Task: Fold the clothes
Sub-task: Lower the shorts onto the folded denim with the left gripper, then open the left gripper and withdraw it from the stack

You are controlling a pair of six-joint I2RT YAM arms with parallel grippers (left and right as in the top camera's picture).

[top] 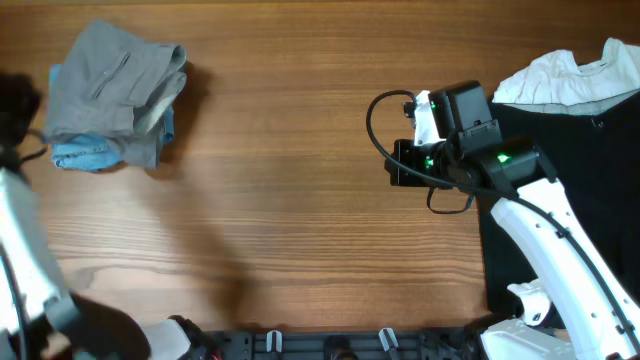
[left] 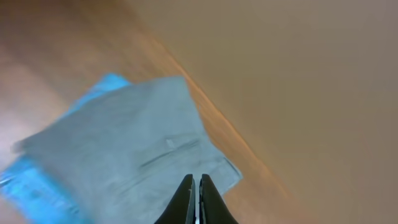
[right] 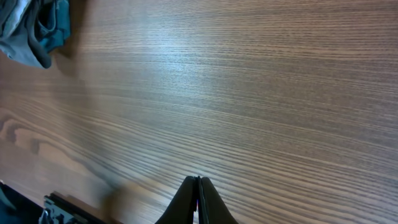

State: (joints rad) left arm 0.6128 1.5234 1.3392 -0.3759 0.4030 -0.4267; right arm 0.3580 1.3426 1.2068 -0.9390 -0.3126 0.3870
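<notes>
The grey shorts [top: 115, 85] lie folded in a bundle at the far left of the table, on top of light-blue denim shorts [top: 82, 152]. In the left wrist view the grey shorts [left: 124, 143] fill the lower left, with the blue denim [left: 37, 193] showing under them. My left gripper [left: 199, 186] is shut and empty, hovering above the bundle's edge. My right gripper [right: 198, 183] is shut and empty over bare wood right of centre; its arm shows in the overhead view [top: 440, 150]. The bundle shows at the top left of the right wrist view [right: 31, 31].
A black garment [top: 560, 200] covers the right side of the table, with a white garment [top: 570, 80] on its top edge. The left arm [top: 25, 250] runs along the left edge. The table's front rail [top: 320, 345] carries fittings.
</notes>
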